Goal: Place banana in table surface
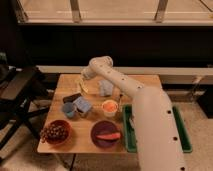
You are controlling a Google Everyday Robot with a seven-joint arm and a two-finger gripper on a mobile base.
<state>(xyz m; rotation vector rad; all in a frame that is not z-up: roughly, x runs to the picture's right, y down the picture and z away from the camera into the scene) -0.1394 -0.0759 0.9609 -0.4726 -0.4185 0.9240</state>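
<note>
Gripper (83, 86) hangs low over the back left of the worktop (150, 81), with bare wood open along the far edge and at the back right corner. A blue mug (68, 109), blue cloth (83, 104), grey-blue lump (105, 88) and orange-filled cup (109, 106) crowd the centre. A bowl of grapes (66, 126) and a purple plate (97, 142) bearing a carrot (107, 136) block the front, and the arm (125, 85) crosses the right side above the green tray (184, 137).

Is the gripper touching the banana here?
Cannot tell. In the camera view the gripper hangs low over the table surface with the banana at its tip; neither contact nor gap shows plainly.
</note>
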